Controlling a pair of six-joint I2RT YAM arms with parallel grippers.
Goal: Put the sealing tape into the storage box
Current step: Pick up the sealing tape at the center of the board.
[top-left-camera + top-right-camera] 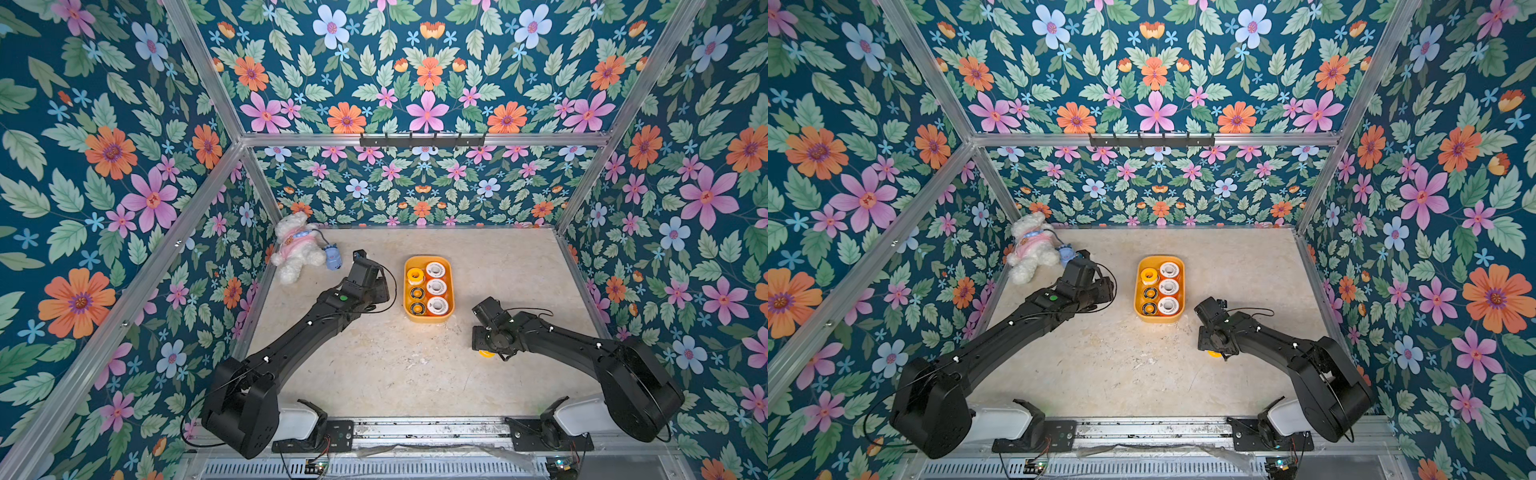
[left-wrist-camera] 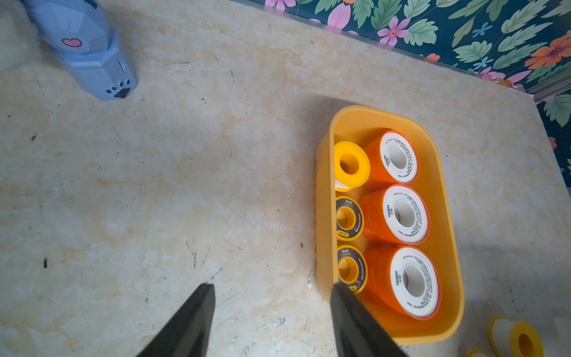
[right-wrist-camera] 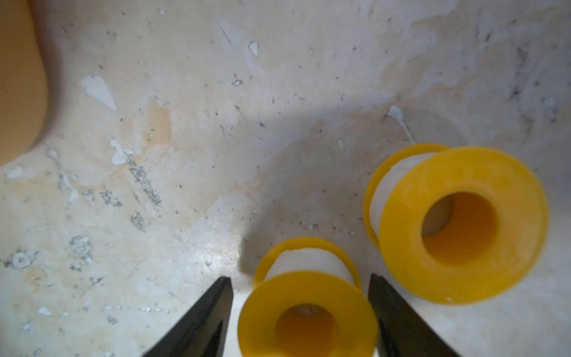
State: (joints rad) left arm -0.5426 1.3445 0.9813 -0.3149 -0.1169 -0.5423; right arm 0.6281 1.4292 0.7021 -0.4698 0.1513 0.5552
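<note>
The yellow spool of sealing tape [image 3: 309, 287] stands on one flange on the table [image 3: 185, 139], hole up, right between the fingers of the right gripper [image 3: 299, 276]. The jaws stand apart on either side of its top flange, with a sliver of table showing on one side, so I judge it straddled, not yet gripped. A second yellow spool [image 3: 408, 216] sits just beside the hand, outside one finger. The storage box [image 1: 428, 318], with six spools already in it, lies beyond this hand and inward, toward the other arm, its long axis running away from the bases. The left gripper [image 2: 272, 284] hovers beside the box, part open and empty; the right is far nearer both loose spools
</note>
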